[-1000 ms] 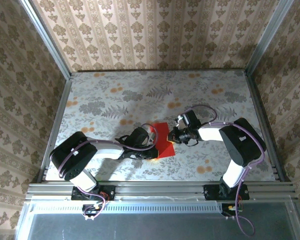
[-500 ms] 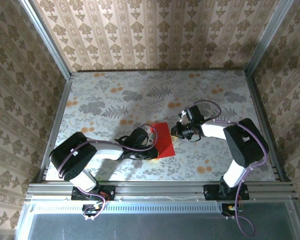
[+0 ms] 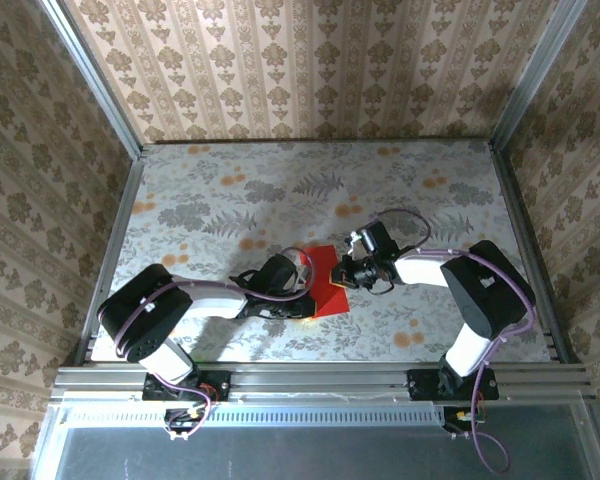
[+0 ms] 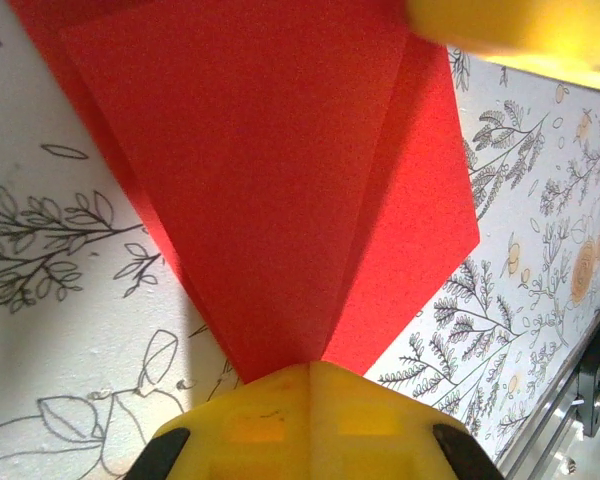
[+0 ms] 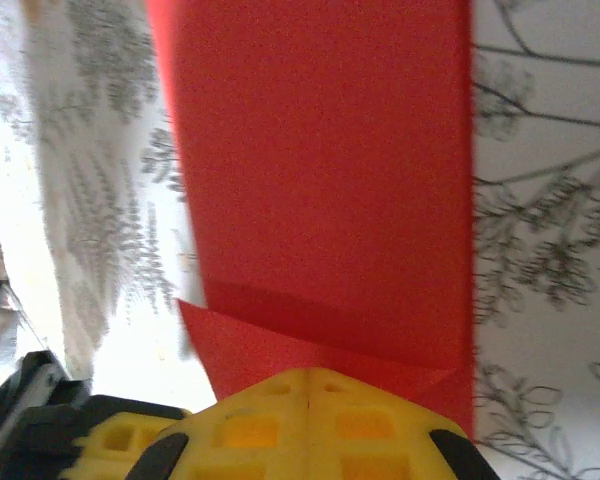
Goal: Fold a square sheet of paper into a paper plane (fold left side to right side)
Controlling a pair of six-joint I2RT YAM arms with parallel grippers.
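Shut hands pin the red paper [image 4: 280, 170].
The left hand [image 4: 310, 375] and right hand [image 5: 308, 380] press it to the worktop [image 4: 540, 230], likely to sharpen the fold.

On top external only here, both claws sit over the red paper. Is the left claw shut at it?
Observer: Left wrist view: the left claw is shut, its yellow tips meeting where the square sheet of paper narrows to a point.
Operator: Any folds in yet?
Observer: Yes. In that view a crease runs up from the tips, with a red facet on each side.
Operator: Right side?
Observer: Right wrist view: the right claw is shut at the paper's near edge, and a layer edge crosses the sheet just ahead of its tips.
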